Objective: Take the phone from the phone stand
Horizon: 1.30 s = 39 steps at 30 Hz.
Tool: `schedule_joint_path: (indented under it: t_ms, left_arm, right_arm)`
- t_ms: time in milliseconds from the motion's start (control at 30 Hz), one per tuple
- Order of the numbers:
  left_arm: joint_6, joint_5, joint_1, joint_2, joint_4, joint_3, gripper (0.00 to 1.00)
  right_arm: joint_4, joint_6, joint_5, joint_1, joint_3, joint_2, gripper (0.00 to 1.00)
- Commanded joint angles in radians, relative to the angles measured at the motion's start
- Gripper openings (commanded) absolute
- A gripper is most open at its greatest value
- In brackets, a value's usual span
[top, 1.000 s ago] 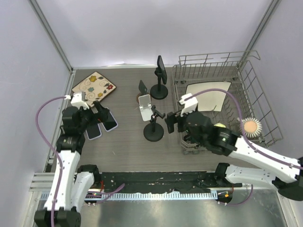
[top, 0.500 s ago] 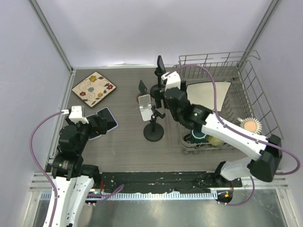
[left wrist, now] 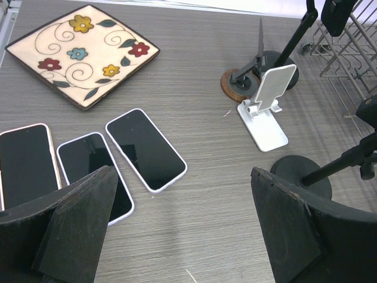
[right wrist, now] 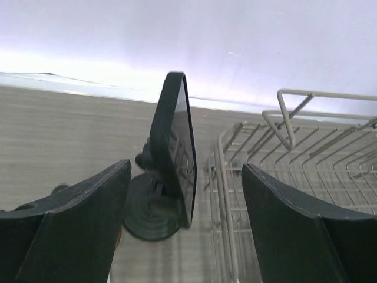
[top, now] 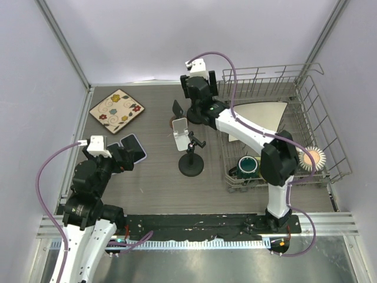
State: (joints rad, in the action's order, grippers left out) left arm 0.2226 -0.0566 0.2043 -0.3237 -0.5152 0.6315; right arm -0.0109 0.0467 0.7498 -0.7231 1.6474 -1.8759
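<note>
Overhead, the right tool (top: pixel 197 92) hides the phone (right wrist: pixel 174 141)

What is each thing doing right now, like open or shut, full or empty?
Phone: upright on its black stand.
Right pincer: open, aimed at the phone, not touching.
Left pincer: open, holding nothing.
White stand: empty.
Three loose phones: lying flat, screens dark.
Plate: lying flat.

The grey table (top: pixel 153 177) bears a flowered plate (top: pixel 117 109), three phones (left wrist: pixel 146 150) lying flat side by side, a white folding stand (top: pixel 182 134), a black pole stand (top: pixel 191 167), the phone stand (right wrist: pixel 147 215) at the back and a wire rack (top: pixel 330 153)
</note>
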Motion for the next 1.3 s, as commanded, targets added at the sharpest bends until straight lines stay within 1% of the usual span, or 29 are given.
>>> schedule_joint_path:
  t_ms: [0,67,133,200,300,333,400,433,500,533,600,633,700,733,767,800,1033,1267]
  left_arm:
    - [-0.02,-0.022,0.02,0.015,0.014,-0.003,1.0]
    - [-0.022,-0.023,0.024,0.015,0.012,-0.003,1.0]
    - [-0.023,-0.025,0.03,0.015,0.011,-0.003,1.0]
    - [-0.023,-0.026,0.037,0.015,0.011,-0.003,1.0]
    - [-0.023,-0.026,0.043,0.015,0.011,-0.004,1.0]
    - [-0.023,-0.026,0.043,0.012,0.011,-0.004,1.0]
    - [-0.025,-0.026,0.046,0.011,0.011,-0.004,1.0]
    - [-0.025,-0.026,0.046,0.011,0.011,-0.004,1.0]
    - [-0.025,-0.028,0.046,0.009,0.009,-0.004,1.0]
    - [-0.025,-0.028,0.046,0.009,0.009,-0.003,1.0]
    - [-0.025,-0.029,0.047,0.009,0.009,-0.003,1.0]
    - [-0.025,-0.029,0.046,0.008,0.009,-0.003,1.0]
    - [-0.026,-0.029,0.047,0.005,0.009,-0.003,1.0]
    - [-0.026,-0.031,0.047,0.005,0.01,-0.003,1.0]
    - [-0.026,-0.031,0.046,0.005,0.009,-0.003,1.0]
    - [-0.026,-0.031,0.047,0.005,0.007,-0.003,1.0]
    - [-0.026,-0.034,0.047,0.003,0.007,-0.003,1.0]
    - [-0.026,-0.031,0.046,0.0,0.007,-0.003,1.0]
  right_arm:
    - [-0.17,0.113,0.072,0.025,0.121,-0.084,0.79]
    - [-0.204,0.133,0.107,0.031,0.163,-0.144,0.74]
    - [-0.208,0.154,0.126,0.044,0.207,-0.199,0.71]
    - [-0.228,0.168,0.141,0.051,0.224,-0.224,0.7]
    - [-0.27,0.193,0.148,0.057,0.227,-0.252,0.63]
    - [-0.274,0.199,0.148,0.059,0.229,-0.253,0.59]
    - [-0.299,0.223,0.155,0.062,0.229,-0.262,0.54]
    - [-0.305,0.231,0.155,0.06,0.23,-0.261,0.47]
    - [-0.319,0.257,0.155,0.06,0.232,-0.259,0.38]
    - [-0.323,0.262,0.149,0.06,0.227,-0.255,0.29]
    - [-0.343,0.281,0.134,0.06,0.219,-0.232,0.22]
    - [-0.354,0.289,0.122,0.06,0.209,-0.221,0.16]
    - [-0.391,0.32,0.106,0.06,0.196,-0.194,0.1]
    - [-0.403,0.329,0.094,0.06,0.19,-0.184,0.05]
    - [-0.426,0.337,0.085,0.06,0.189,-0.175,0.02]
    - [-0.438,0.355,0.077,0.06,0.186,-0.167,0.01]
    - [-0.511,0.39,-0.039,0.06,0.181,-0.094,0.01]
    - [-0.578,0.372,-0.147,0.059,0.161,-0.016,0.01]
